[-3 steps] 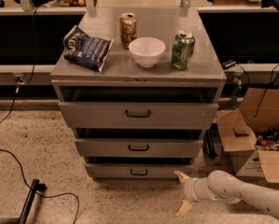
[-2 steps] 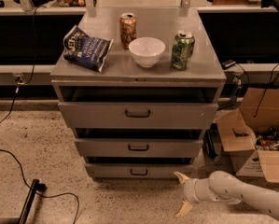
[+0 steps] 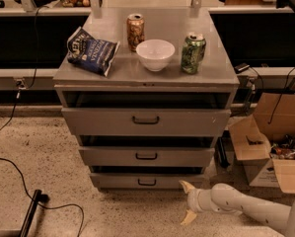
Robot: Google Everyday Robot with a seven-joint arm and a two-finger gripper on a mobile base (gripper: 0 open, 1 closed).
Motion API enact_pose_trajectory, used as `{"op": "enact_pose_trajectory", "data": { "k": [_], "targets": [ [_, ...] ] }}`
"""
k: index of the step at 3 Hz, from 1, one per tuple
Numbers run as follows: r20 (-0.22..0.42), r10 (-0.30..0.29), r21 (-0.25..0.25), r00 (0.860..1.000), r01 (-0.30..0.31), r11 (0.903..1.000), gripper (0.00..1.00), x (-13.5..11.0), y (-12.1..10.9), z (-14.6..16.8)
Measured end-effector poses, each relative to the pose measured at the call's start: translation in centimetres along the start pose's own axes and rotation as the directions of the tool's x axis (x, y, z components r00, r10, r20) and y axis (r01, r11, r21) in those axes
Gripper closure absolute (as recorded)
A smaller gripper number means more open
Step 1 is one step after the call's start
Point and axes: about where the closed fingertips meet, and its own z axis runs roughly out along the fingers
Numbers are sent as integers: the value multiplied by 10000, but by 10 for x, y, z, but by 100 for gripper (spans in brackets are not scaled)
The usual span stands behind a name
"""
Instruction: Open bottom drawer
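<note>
The bottom drawer [image 3: 122,180] is the slim grey front at the foot of the cabinet, with a small dark bar handle [image 3: 147,182] at its centre. My gripper [image 3: 188,202] is low at the right, just off the drawer's right end, to the right of the handle and apart from it. Its two pale fingers [image 3: 187,186] are spread, one above the other, with nothing between them. The white arm [image 3: 245,209] comes in from the lower right corner.
The cabinet top [image 3: 112,70] carries a chip bag [image 3: 91,51], a brown can [image 3: 135,31], a white bowl [image 3: 155,54] and a green can [image 3: 193,53]. Open cardboard boxes [image 3: 270,142] stand at the right. A black cable [image 3: 18,172] and a dark bar [image 3: 29,214] lie on the floor at the left.
The gripper has edged slightly left and down toward the bottom drawer's right end. Nothing else has moved.
</note>
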Motion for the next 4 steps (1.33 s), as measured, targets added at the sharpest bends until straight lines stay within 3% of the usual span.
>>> {"op": "enact_pose_trajectory", "data": {
  "k": [1, 2, 3, 4],
  "targets": [
    [1, -4, -1, 10000, 4, 10000, 0, 0, 0, 0],
    [190, -512, -140, 9985, 515, 9986, 0, 1, -11, 11],
    [593, -955, -81, 9937, 961, 9953, 0, 4, -31, 27],
    [757, -1724, 175, 9821, 1715, 9850, 0, 5, -60, 51]
  ]
}}
